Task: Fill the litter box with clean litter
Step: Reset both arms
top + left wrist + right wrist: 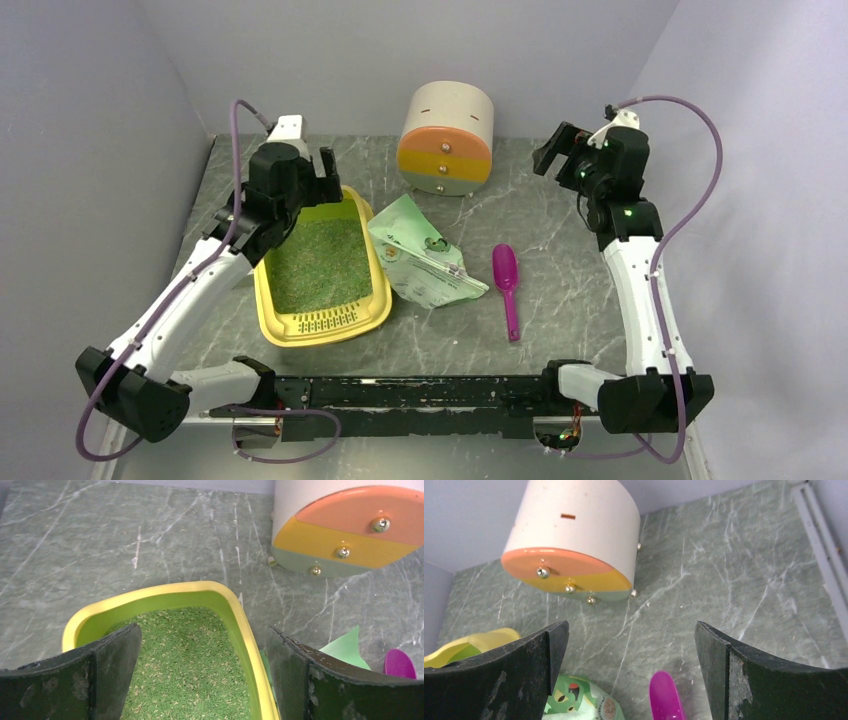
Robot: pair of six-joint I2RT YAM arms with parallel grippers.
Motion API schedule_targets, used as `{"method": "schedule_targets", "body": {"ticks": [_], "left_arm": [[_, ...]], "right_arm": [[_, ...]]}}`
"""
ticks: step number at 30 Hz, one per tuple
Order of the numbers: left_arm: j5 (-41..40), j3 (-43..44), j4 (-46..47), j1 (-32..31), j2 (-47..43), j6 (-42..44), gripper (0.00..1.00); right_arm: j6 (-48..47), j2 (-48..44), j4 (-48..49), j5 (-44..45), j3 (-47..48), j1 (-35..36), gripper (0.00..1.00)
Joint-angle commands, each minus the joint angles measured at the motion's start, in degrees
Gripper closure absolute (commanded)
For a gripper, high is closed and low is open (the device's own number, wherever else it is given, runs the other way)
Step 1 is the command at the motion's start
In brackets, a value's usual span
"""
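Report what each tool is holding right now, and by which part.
Nothing is held. The left tool is open over the litter box, the right tool is open in the air, and the scoop and bag lie ungripped.

litter box [325, 325]: smooth yellow plastic, slight gloss | litter [320, 262]: fine matt green granules with pale flecks | table [570, 250]: smooth grey-green marbled top, low sheen | bag [425, 275]: crinkled printed plastic film | scoop [507, 272]: glossy magenta plastic | cabinet [447, 110]: matt beige shell, shiny metal knobs [380, 524] | pads [112, 667]: matt black, scuffed
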Motion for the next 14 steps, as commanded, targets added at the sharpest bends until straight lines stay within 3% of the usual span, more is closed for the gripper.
{"method": "schedule_targets", "body": {"ticks": [1, 4, 14], "left_arm": [[-4.56, 4.03, -7.72, 0.57, -2.40, -2.52, 0.03], [-3.65, 2.45, -6.99, 0.62, -4.11, -2.30, 0.03], [0.43, -1.32, -5.06, 0.58, -7.82, 0.13, 0.03]], "right_arm": [[-2.90, -2.00, -1.95, 1.32, 3.17, 0.15, 0.00], [-5.66, -0.89, -2.65, -4.94, 6.15, 0.29, 0.00], [-3.63, -0.70, -6.78, 4.01, 7.58, 1.40, 0.00]]}}
